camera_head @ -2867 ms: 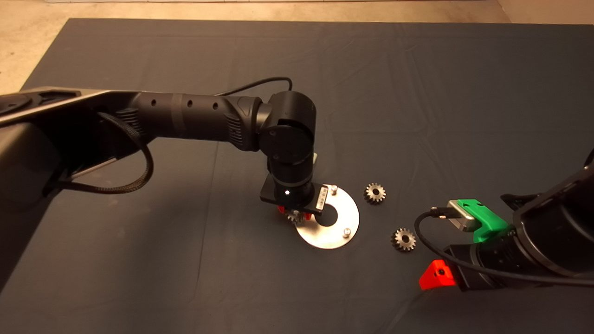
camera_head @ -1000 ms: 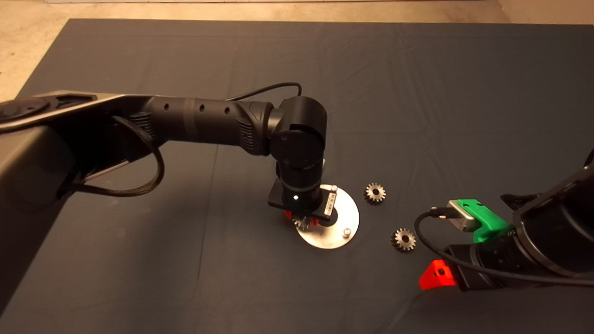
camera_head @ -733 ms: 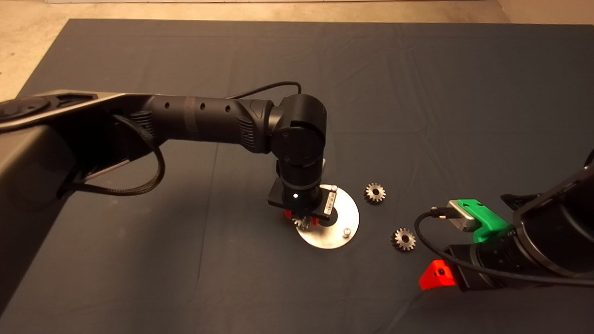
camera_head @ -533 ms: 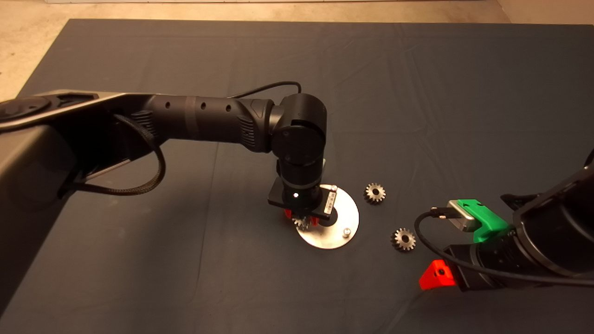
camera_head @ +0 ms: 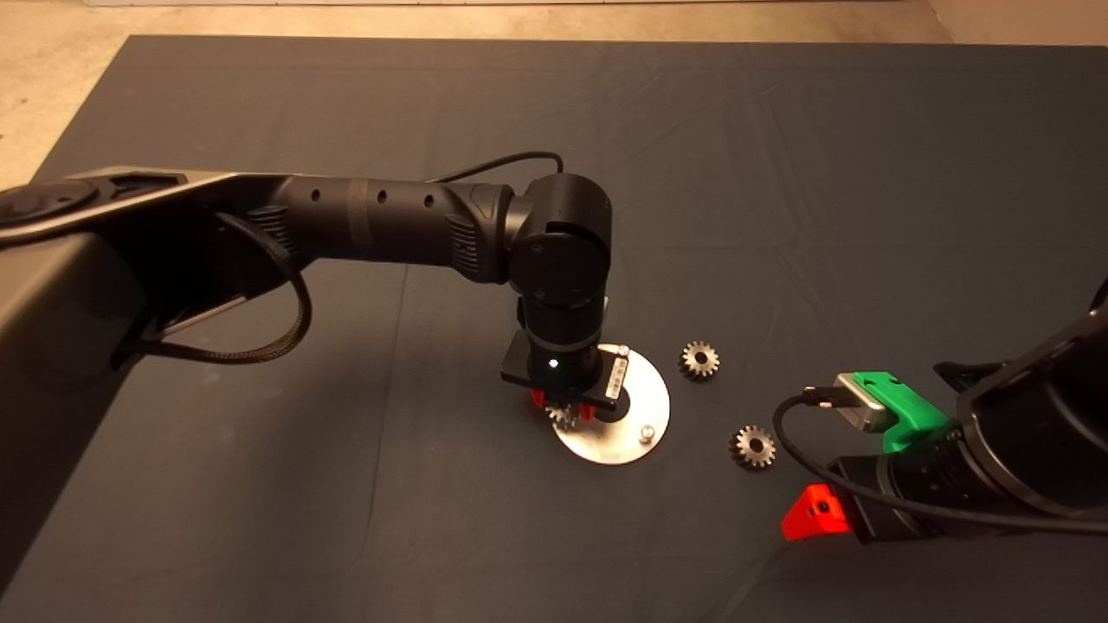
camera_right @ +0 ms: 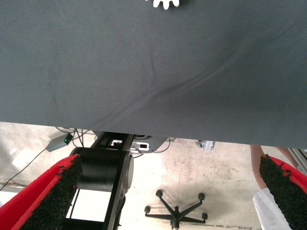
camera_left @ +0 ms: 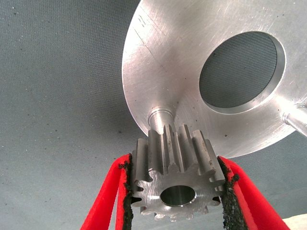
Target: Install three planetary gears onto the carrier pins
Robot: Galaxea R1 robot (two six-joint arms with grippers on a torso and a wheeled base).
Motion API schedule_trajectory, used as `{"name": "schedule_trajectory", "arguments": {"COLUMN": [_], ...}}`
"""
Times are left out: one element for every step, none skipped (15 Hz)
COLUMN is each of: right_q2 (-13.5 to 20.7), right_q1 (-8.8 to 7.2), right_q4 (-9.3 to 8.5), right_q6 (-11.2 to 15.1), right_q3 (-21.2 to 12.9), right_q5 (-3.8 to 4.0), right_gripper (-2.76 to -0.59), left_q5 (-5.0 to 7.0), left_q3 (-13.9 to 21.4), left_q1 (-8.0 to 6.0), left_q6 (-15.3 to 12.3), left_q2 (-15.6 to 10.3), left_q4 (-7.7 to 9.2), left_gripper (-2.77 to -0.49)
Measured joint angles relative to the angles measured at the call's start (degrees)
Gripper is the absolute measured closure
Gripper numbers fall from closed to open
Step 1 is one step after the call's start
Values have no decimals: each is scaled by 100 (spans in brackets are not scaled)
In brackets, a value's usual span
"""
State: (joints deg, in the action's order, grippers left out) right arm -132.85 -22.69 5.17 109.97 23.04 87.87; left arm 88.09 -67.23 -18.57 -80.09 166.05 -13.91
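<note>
Planetary gear (camera_left: 175,179) clamped between left fingers (camera_left: 120,191)

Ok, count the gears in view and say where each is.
3. One gear is clamped in the left pincer over the disc. Two lie on the mat right of it: far gear, near gear.

Dark mat (camera_head: 779,173); swivel-chair base (camera_right: 176,207), maybe.

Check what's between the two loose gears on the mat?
Nothing: head view shows bare mat between the upper loose gear and the lower loose gear. The disc lies beside them.
</note>
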Motion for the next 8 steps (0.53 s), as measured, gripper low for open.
{"name": "schedule_trajectory", "arguments": {"right_q2": [0,0,0,0,0,0,0,0], "right_q1": [0,0,0,0,0,0,0,0], "right_q4": [0,0,0,0,0,0,0,0], "right_q6": [0,0,0,0,0,0,0,0], "right_q3": [0,0,0,0,0,0,0,0], "right_q5": [0,1,0,0,0,0,0,0], "right_gripper": [-275,-275,-275,-275,-275,-275,-275,-275], "left_q5": [2,2,17,26,26,26,26,24], "left_q3": [-16,-29,-40,-55,-57,-66,-68,-77], "left_q1": [0,0,-1,-1,-1,-1,-1,-1], "left_q6": [0,1,0,0,0,1,1,5], "left_q2": [4,11,24,30,30,30,30,33], "left_q4": [13,22,22,32,38,41,41,44], "left_gripper": [-95,-95,-95,-95,-95,-95,-95,-95]}}
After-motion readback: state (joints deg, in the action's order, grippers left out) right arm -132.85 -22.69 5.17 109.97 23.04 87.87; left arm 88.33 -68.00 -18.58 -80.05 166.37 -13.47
